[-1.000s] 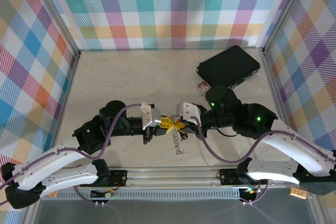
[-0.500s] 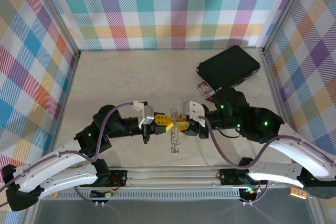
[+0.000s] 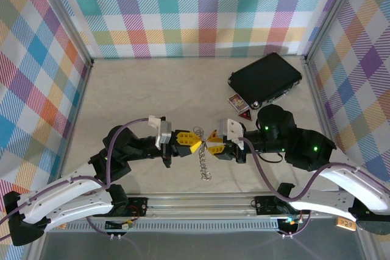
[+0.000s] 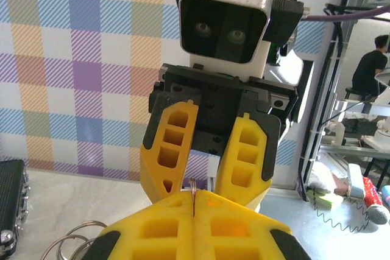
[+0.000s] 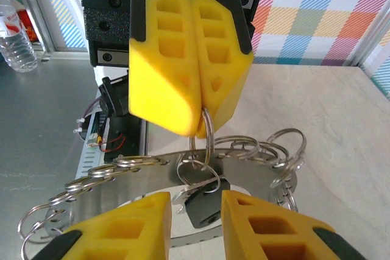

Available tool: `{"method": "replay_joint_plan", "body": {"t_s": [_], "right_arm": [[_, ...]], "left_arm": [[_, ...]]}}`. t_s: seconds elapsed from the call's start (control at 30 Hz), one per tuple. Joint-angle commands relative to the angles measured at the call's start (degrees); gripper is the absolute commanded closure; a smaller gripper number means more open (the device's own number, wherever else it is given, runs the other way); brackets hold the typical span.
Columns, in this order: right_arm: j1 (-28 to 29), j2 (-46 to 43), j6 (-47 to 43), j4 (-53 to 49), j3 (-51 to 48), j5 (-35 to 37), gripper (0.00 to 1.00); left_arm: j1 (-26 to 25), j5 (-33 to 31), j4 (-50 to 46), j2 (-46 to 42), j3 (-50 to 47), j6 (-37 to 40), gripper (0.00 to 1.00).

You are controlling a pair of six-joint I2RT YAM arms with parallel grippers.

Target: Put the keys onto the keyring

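Note:
My left gripper [image 3: 192, 143] is shut on a thin silver ring [image 5: 208, 131] of the keyring [image 3: 203, 162], whose chain of links trails down toward the table's near edge. In the left wrist view the ring's edge [image 4: 193, 188] shows in the seam of my left gripper [image 4: 194, 196]. Facing it, my right gripper [image 3: 211, 145] stands open. In the right wrist view a small key with a black head [image 5: 206, 206] hangs from a small ring under the left fingers [image 5: 183, 59]. It sits between the parted fingers of my right gripper [image 5: 195, 226], which do not close on it.
A black rectangular case [image 3: 265, 77] lies at the back right, with a small red card [image 3: 237, 103] in front of it. Several loose silver rings [image 5: 277, 150] spread from the keyring's flat metal band. Plaid walls enclose the table on three sides.
My right gripper has opened and drawn back slightly to the right. The left gripper stays shut on the ring and has risen a little, and the chain hangs between them.

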Motion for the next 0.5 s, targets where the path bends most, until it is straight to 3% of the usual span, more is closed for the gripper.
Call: {"method": "replay_joint_plan", "body": {"t_s": [0.0, 0.17, 0.33, 0.47], "right_arm": [[0.2, -0.8, 0.8, 2.4, -0.4, -1.2, 0.73], [0.2, -1.3, 1.0, 2.9, -1.0, -1.6, 0.76], [0.3, -1.4, 1.4, 3.2, -1.3, -3.6, 0.64], [0.3, -2.1, 2.6, 4.9, -2.8, -4.4, 0.63]], "left_arm": [[-0.1, 1.2, 5.3, -1.1, 0.5, -1.4, 1.00], [-0.1, 1.5, 5.5, -1.3, 0.4, -1.6, 1.00], [-0.1, 2.1, 5.8, -1.7, 0.3, -1.7, 1.00], [-0.1, 2.6, 6.2, -2.2, 0.3, -1.7, 1.00]]}}
